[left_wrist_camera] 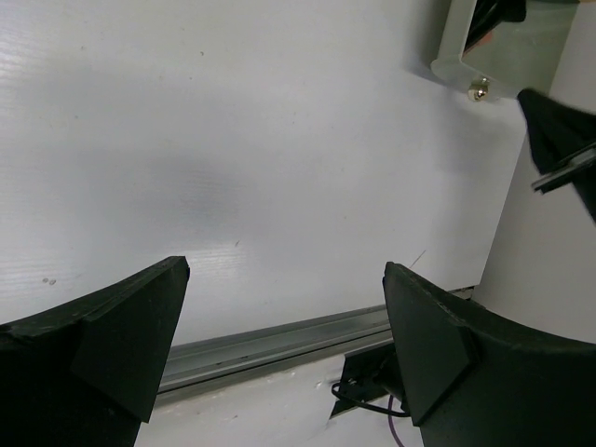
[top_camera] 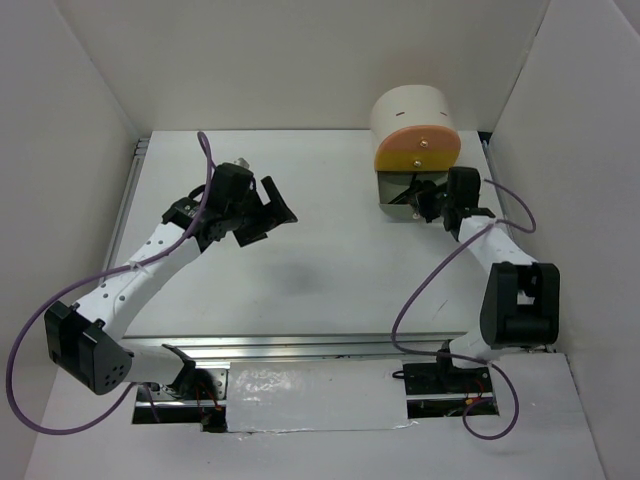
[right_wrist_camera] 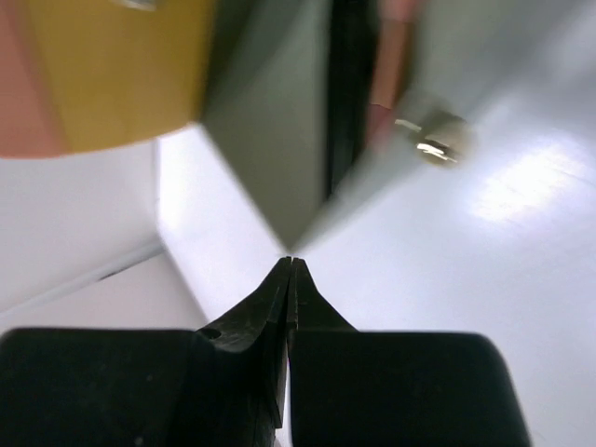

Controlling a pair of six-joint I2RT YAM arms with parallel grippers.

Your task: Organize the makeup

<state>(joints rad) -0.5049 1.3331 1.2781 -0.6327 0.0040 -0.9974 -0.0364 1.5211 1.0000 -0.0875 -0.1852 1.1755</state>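
Note:
The makeup shows as slim sticks lying in the pulled-out bottom drawer (top_camera: 392, 205) of the cream box (top_camera: 413, 115). In the right wrist view a black stick (right_wrist_camera: 348, 84) and a coral-pink stick (right_wrist_camera: 392, 56) lie inside that drawer. My right gripper (right_wrist_camera: 292, 264) is shut with nothing between its fingers, its tips just short of the drawer's near corner (right_wrist_camera: 279, 177). From above, the right gripper (top_camera: 430, 203) sits at the drawer's right side. My left gripper (top_camera: 270, 215) hangs open over bare table at the left, holding nothing; its fingers (left_wrist_camera: 140, 326) stand wide apart.
The box has an orange front (top_camera: 420, 143) and a yellow one (right_wrist_camera: 121, 65) above the open drawer, whose front carries a small metal knob (right_wrist_camera: 435, 145). White walls close in the table (top_camera: 330, 270) on three sides. A metal rail (left_wrist_camera: 279, 340) runs along the near edge.

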